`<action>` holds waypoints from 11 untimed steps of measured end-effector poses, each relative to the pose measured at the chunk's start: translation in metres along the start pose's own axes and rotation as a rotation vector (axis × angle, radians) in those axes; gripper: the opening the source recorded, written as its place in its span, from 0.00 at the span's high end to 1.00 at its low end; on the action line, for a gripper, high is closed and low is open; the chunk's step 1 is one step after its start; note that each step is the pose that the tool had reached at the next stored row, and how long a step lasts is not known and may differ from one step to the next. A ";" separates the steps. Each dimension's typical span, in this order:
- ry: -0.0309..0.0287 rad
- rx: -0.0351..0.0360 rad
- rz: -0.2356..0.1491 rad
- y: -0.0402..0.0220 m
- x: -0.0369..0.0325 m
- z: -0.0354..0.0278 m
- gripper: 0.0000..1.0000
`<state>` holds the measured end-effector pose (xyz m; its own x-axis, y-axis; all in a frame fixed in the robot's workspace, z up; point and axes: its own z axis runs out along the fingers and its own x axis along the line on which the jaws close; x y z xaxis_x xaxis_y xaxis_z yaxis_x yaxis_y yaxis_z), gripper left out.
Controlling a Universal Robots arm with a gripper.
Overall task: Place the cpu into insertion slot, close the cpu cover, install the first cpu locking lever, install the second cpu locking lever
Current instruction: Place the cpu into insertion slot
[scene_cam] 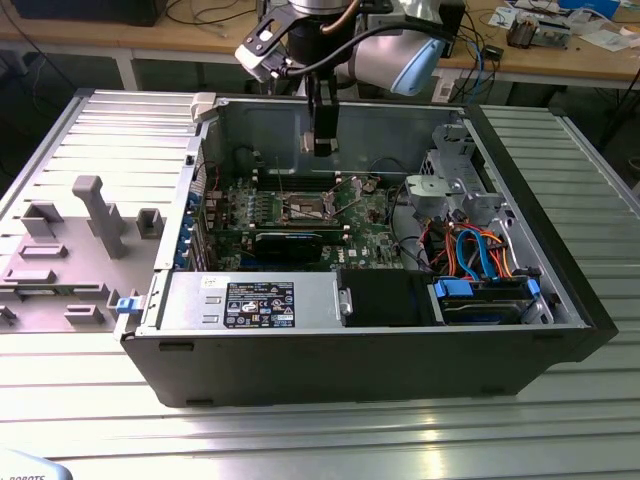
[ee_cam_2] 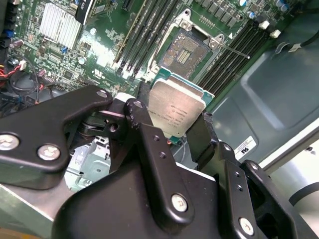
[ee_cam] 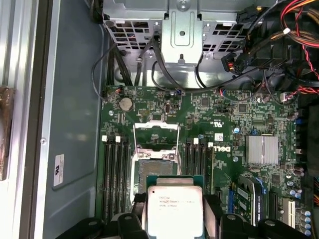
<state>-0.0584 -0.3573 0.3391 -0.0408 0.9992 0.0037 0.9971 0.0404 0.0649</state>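
My gripper [scene_cam: 322,148] grasps the cpu [ee_cam_2: 174,112] by its edges, hanging above the open case [scene_cam: 560,300]. In the exterior view the slot [scene_cam: 305,207] lies at six o'clock from me, its cover [ee_cam: 156,130] swung open.

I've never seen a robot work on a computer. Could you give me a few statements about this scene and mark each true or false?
1. The gripper holds the cpu. True.
2. The cpu sits in the slot. False: the slot is empty, and the cpu is held above the board.
3. The cover is shut over the slot. False: it is swung open.
4. The case lies with its open side up. True.
5. The orange and blue cables are at the exterior view's left end of the case. False: they are at its right end.
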 end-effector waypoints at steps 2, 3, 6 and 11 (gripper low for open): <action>0.0000 0.0000 0.000 -0.0003 0.0000 0.0037 0.46; -0.0001 0.0001 0.001 -0.0004 0.0000 0.0057 0.46; -0.0002 0.0001 0.002 -0.0008 0.0000 0.0114 0.46; -0.0001 0.0000 0.003 -0.0012 0.0000 0.0168 0.46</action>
<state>-0.0585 -0.3572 0.3223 -0.0380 0.9993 0.0038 0.9972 0.0377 0.0649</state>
